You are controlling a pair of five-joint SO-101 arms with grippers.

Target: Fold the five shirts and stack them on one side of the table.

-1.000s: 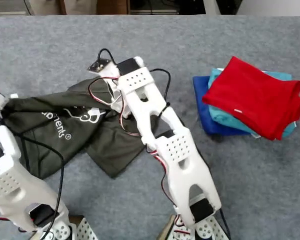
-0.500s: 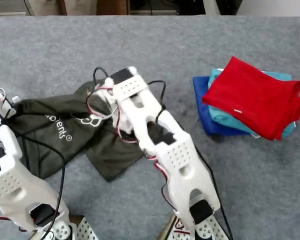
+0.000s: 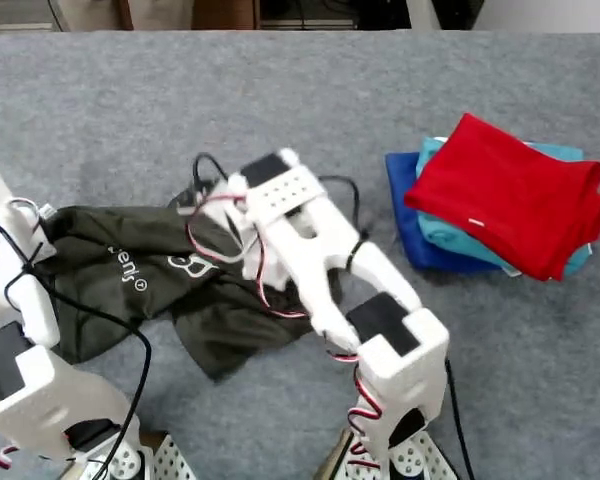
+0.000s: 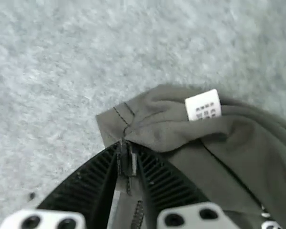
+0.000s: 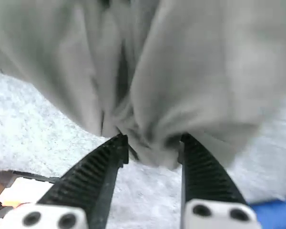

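At the far left, my left tool point(image 4: 127, 157) is clamped tight on a hemmed corner of the dark shirt point(image 3: 100, 235), its jaws pressed together with only the cloth edge between them. A white label point(image 4: 203, 105) sits on the fabric just beyond the pinch. I judge this grip is there to pin 1 corner so the cloth can be drawn out flat against it.

The shirt lies rumpled across the left half of the grey table point(image 3: 130, 110), not yet folded.

Toward the middle, my right tool point(image 5: 150, 143) has its jaws partly apart, with the same shirt lying beneath their open tips. The cloth lies on the table there, so I take it as not gripped, at most brushed.

At the right side, well apart from the dark shirt, a stack waits: a red shirt point(image 3: 505, 195) on top, a teal one point(image 3: 442, 238) under it, and a blue one point(image 3: 404, 210) at the bottom. That makes 3 folded that I can count.
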